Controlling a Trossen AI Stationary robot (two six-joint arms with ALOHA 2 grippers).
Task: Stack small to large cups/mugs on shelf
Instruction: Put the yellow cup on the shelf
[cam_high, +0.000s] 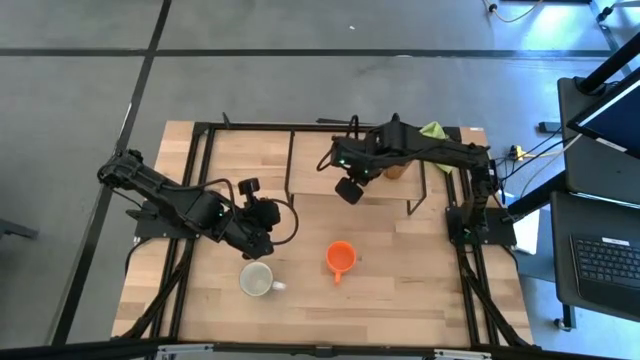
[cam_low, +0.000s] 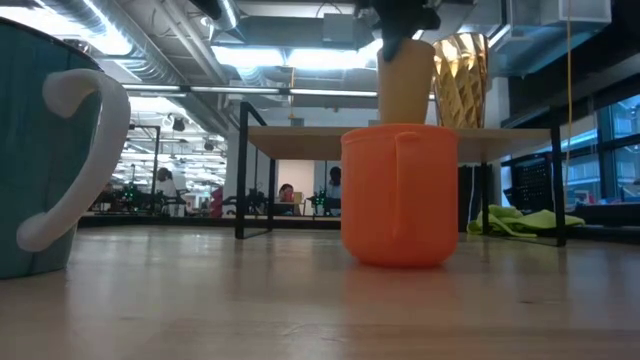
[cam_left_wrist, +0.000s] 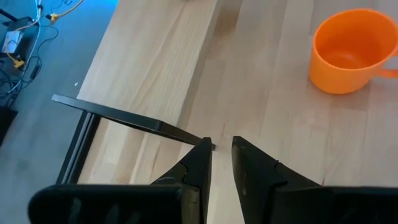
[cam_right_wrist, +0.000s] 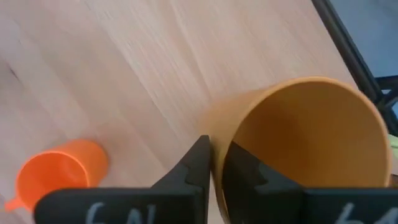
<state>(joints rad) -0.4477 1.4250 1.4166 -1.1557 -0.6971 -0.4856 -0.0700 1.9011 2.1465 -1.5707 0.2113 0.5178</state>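
A small bright orange plastic cup (cam_high: 341, 257), a teal ceramic mug with a white inside and handle, a plain tan-yellow mug (cam_right_wrist: 305, 146), a faceted amber see-through tumbler (cam_low: 460, 79), a lime-green cloth (cam_low: 524, 221).

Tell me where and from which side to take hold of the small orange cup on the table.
Pinch the rim wall of the small orange cup from straight above, one finger inside and one outside. It stands upright with its mouth open and bare tabletop all round. Probably choose the rim away from the handle, which points toward the table's front edge in the high view, so the fingers meet plain wall.
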